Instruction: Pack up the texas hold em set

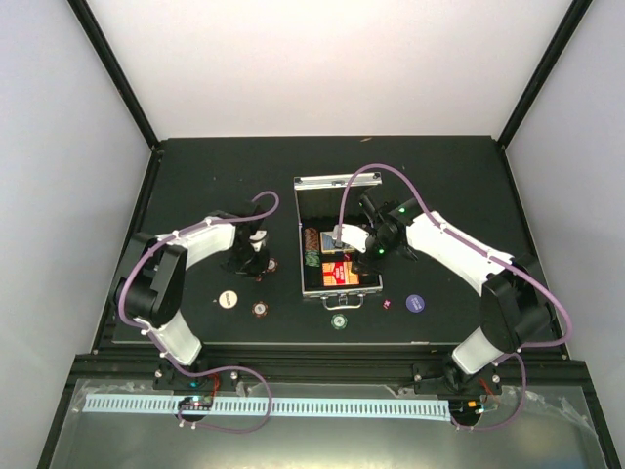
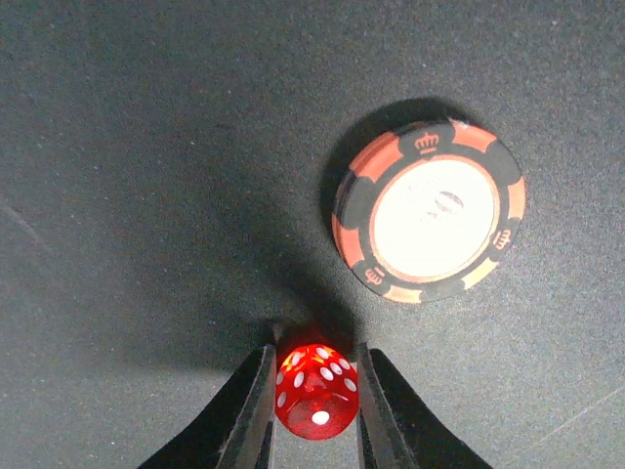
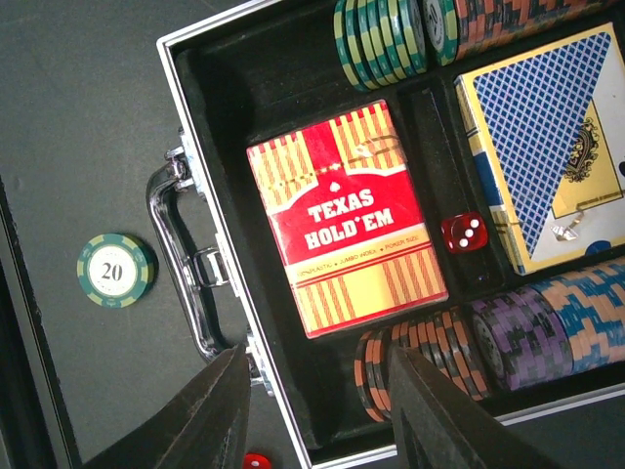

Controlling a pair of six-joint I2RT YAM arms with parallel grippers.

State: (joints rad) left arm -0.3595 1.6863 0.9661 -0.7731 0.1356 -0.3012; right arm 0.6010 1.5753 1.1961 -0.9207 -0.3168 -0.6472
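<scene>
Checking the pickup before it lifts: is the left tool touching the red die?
Touching. The left wrist view shows the left tool shut on the red die, fingers against both its sides.

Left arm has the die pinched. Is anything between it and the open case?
Only one low thing: an orange-and-black chip lying flat beside the red die, toward the case; a lift should clear it. The right gripper hovers open over the case's handle end, which may crowd the drop.

One case (image 1: 320,202), two decks (image 3: 347,220), three dice (image 2: 316,391) (red), five loose chips (image 2: 430,210)
</scene>
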